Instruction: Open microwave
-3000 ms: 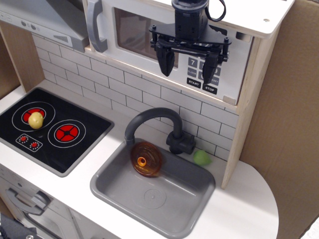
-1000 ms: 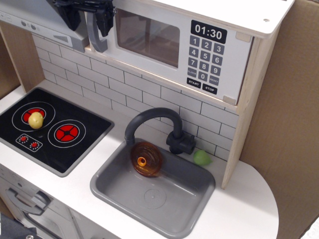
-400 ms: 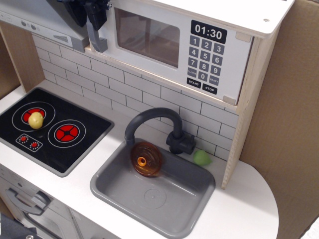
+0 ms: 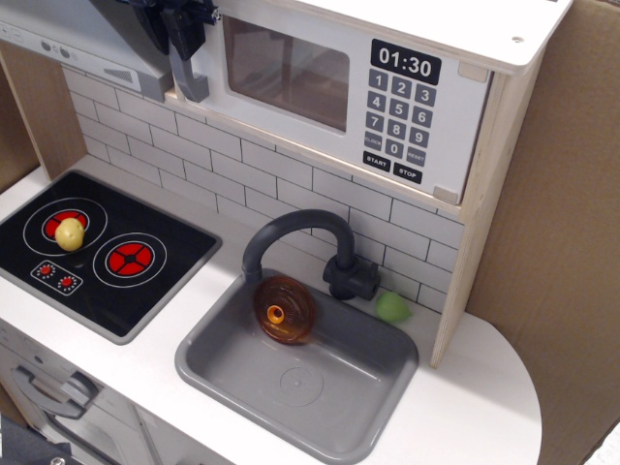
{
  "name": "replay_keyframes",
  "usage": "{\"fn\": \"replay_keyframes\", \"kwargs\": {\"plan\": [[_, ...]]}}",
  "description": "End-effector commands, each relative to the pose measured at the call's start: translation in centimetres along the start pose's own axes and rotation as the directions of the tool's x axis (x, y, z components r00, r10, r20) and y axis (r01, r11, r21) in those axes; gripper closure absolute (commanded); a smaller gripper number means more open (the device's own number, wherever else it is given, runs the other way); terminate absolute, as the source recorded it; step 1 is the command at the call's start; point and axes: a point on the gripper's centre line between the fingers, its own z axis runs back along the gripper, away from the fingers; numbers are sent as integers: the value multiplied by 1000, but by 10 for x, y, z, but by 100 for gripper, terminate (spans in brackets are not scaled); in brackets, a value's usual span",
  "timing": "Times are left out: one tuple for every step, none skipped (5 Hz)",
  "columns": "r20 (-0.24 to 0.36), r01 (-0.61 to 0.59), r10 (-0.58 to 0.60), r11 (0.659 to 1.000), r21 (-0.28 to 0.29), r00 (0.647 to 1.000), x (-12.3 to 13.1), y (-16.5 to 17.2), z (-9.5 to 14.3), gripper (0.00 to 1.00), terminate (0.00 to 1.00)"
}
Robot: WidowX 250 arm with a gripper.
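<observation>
Gripping the microwave (image 4: 329,82) handle (image 4: 186,73): end effector (image 4: 172,24) (mostly cropped).

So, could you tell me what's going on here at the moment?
The robot's tool is up at the top left, at the grey handle of the microwave. The door looks shut. The tool is partly cut off, so whether it grips the handle is unclear.
</observation>
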Motion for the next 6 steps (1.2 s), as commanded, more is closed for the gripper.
{"fn": "replay_keyframes", "kwargs": {"plan": [[37, 88, -88, 996, 5, 995, -39, -10, 35, 100, 0], [12, 101, -101, 995, 11, 995, -60, -24, 43, 0, 0], [-65, 29, -32, 998, -58, 997, -63, -52, 71, 0, 0], [-84, -25, 13, 989, -142, 996, -43, -74, 101, 0, 0], [-67, -115, 105, 980, -162, 992, -15, -79, 115, 0, 0], [-43, -218, 214, 968, -124, 976, 15, -67, 107, 0, 0]]}}
